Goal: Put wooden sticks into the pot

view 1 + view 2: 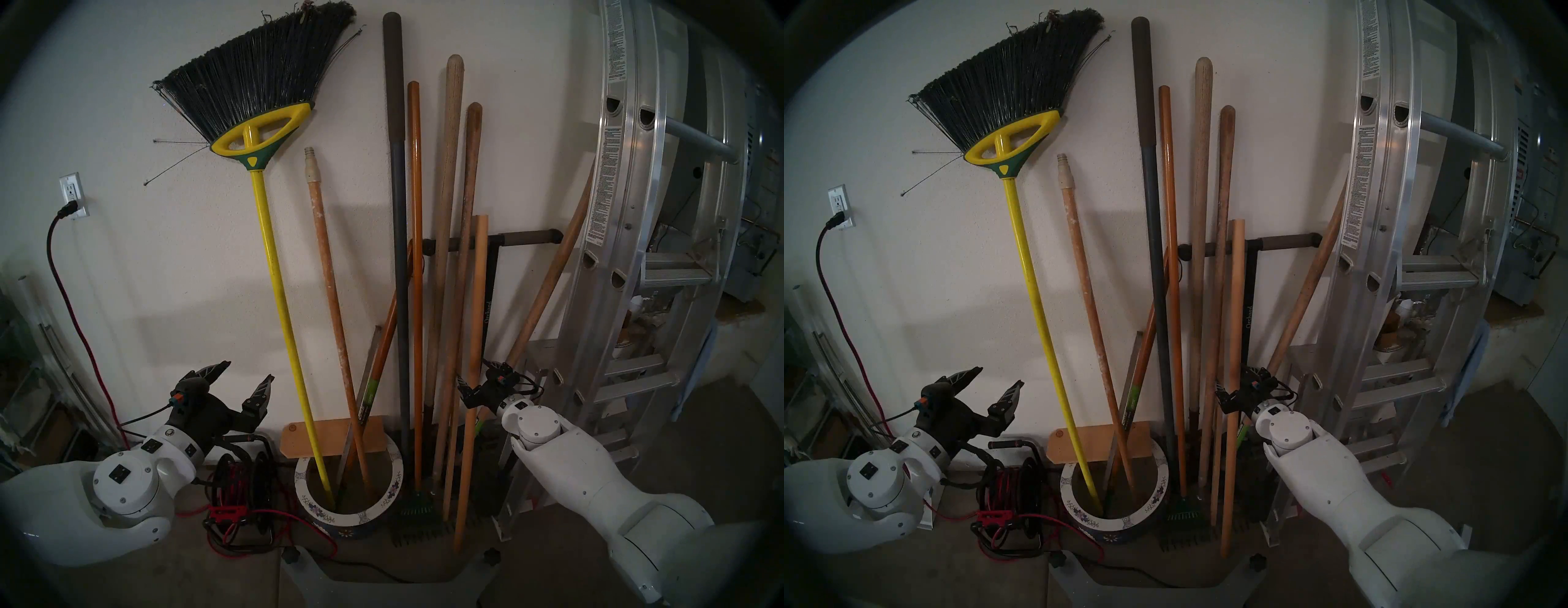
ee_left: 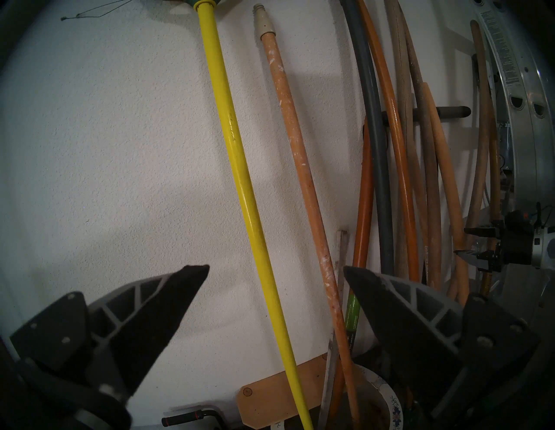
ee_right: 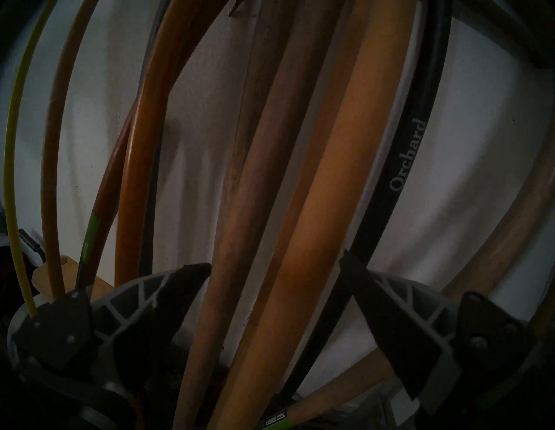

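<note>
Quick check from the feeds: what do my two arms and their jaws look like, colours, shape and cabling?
Both arms are glossy white shells with round joint caps and small black squares. The left gripper and right gripper are black, with pointed, grey-ribbed jaws, an orange-and-blue connector and thin black cables.

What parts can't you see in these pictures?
- Bottom ends of the speckled stick and yellow broom handle: head views, hidden inside the pot.
- Foot of the short plain stick: right wrist view, cut off by the bottom edge; picture dark.
- Whether the right hand touches that stick: head views, too small.
</note>
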Motion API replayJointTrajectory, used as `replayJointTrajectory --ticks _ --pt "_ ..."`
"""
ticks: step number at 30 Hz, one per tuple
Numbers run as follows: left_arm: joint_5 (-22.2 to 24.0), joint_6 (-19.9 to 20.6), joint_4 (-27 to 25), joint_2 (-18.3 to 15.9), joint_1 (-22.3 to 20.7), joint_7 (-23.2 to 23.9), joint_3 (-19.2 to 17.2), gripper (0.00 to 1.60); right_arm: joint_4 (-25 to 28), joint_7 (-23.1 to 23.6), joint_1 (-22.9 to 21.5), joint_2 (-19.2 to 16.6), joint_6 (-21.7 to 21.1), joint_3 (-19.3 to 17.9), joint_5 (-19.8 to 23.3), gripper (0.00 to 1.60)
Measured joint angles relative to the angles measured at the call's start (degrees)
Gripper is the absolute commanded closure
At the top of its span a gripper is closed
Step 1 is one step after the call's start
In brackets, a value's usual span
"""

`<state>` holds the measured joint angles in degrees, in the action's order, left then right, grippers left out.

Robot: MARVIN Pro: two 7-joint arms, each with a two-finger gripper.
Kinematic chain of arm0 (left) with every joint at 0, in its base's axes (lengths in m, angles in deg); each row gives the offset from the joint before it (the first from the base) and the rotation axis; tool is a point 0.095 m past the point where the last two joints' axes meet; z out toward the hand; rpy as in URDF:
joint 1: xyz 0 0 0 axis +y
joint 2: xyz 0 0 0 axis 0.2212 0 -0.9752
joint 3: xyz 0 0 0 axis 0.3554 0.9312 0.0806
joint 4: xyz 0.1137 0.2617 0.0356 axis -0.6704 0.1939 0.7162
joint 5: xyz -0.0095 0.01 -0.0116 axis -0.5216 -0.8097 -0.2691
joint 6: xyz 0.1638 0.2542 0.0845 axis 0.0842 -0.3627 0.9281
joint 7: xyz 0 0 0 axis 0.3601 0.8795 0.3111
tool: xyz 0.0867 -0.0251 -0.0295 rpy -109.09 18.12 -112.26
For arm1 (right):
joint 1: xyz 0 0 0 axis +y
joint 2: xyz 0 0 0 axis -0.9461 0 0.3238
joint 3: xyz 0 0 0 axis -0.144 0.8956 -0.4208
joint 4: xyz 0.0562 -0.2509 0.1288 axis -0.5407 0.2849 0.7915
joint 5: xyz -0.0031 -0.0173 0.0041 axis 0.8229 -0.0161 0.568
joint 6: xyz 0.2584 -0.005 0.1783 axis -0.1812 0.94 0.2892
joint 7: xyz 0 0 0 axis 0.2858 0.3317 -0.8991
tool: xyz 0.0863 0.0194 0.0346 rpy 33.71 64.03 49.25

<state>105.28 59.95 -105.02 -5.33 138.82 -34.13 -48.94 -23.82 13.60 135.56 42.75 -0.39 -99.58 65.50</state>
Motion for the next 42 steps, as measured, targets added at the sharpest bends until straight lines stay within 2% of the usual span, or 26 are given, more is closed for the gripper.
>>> replayJointTrajectory --ticks 18,19,23,30,34,42 --pt "0.01 -0.01 -0.01 -0.04 0.04 0.01 -0.02 0.0 -18.0 3.42 -9.18 5.47 3.11 0.16 -1.02 0.0" --pt "0.01 -0.01 -0.01 -0.04 0.04 0.01 -0.02 0.0 -19.1 3.53 -9.72 5.87 3.35 0.15 -1.02 1.6" --pt "0.02 -0.01 -0.01 -0.05 0.05 0.01 -0.02 0.0 -22.46 3.51 -11.22 7.12 4.55 0.0 -0.95 1.6" --pt "0.02 -0.01 -0.01 -0.06 0.06 0.01 -0.02 0.0 -27.12 2.64 -12.16 9.06 9.83 -1.17 0.01 1.6" --pt "0.04 -0.02 -0.01 -0.07 0.06 0.01 -0.04 0.0 -26.61 1.84 -11.23 9.4 12.23 -1.7 0.31 1.6" --pt "0.04 -0.02 -0.01 -0.08 0.07 0.01 -0.04 0.0 -21.64 0.02 -6.9 9.05 16.72 -2.5 0.67 1.6"
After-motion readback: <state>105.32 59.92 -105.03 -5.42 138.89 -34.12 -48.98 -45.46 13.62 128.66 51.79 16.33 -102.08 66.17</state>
